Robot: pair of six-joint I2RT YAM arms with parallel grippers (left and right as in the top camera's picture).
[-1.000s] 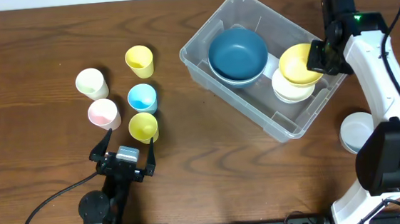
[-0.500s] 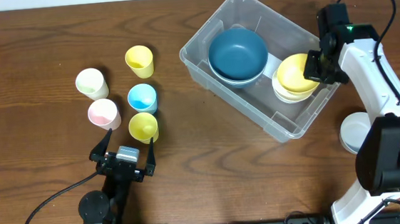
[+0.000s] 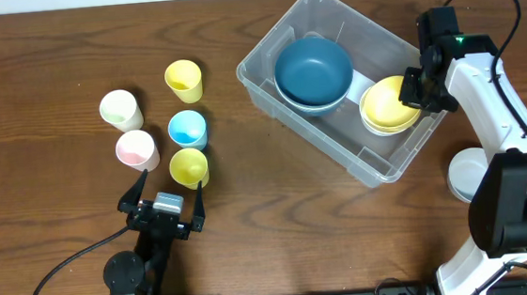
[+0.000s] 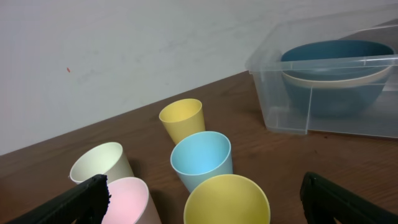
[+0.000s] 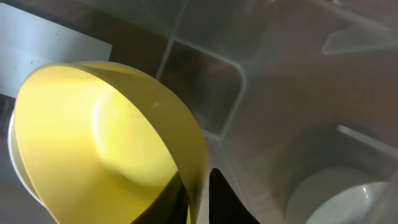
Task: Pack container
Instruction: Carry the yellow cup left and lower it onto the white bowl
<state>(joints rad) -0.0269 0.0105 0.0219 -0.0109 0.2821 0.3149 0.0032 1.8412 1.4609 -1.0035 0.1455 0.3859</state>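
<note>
At the right end effector (image 3: 416, 89): straddling the rim of the yellow bowl (image 3: 387, 105), jaws narrow, pinching or letting go not showing. Hanging over the right end of the container (image 3: 261, 89), directly beneath. Lying large and clear on the worktop (image 3: 49, 51), long axis running diagonally from far left to near right, cradling a blue bowl (image 3: 312, 68) too. Gaping wide, well apart: left end effector (image 3: 168, 185).
</note>
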